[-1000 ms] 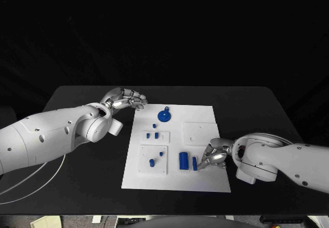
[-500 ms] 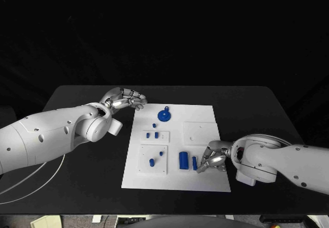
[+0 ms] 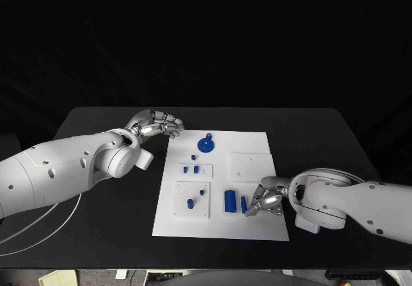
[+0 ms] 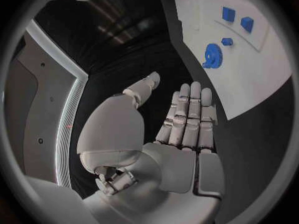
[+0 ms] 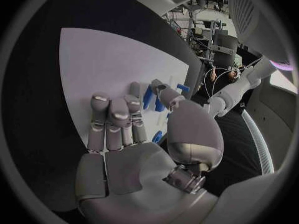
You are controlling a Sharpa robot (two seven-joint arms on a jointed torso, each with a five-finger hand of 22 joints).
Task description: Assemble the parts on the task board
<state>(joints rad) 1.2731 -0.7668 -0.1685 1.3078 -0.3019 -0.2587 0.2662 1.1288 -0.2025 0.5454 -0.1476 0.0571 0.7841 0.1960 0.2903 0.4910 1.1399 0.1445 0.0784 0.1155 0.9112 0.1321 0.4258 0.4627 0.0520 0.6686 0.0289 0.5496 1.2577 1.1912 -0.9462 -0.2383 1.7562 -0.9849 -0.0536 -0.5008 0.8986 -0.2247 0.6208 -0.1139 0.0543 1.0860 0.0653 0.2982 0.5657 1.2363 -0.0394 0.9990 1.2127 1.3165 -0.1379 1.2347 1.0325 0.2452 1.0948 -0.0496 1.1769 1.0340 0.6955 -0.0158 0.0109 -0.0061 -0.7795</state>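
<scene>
A: Where does the white rectangular task board (image 3: 221,229) lie?

B: In the middle of the black tabletop (image 3: 103,238), running from the frame's centre down toward the lower middle. Small blue parts lie on it: a round blue gear-shaped part (image 3: 205,144) near its upper edge, two small blue square blocks (image 3: 190,170) on a raised white panel below that, a short blue peg (image 3: 190,204) on another panel at the lower left, and a wide blue cylinder (image 3: 230,201) with a slimmer blue bar (image 3: 244,205) just beside it.

A: And the right robot hand (image 3: 265,200)?

B: It sits over the board's lower right part, just right of the slim blue bar, fingers bent down toward it. In the right wrist view that robot hand (image 5: 134,129) has its fingers lying side by side and the thumb out toward the blue pieces. I cannot tell whether a fingertip touches the bar, but nothing is held.

A: The left robot hand (image 3: 157,126)?

B: It is off the board, over the tabletop near the board's upper left corner. In the left wrist view its fingers (image 4: 190,115) lie nearly straight and together with the thumb apart, and nothing is in them.
</scene>
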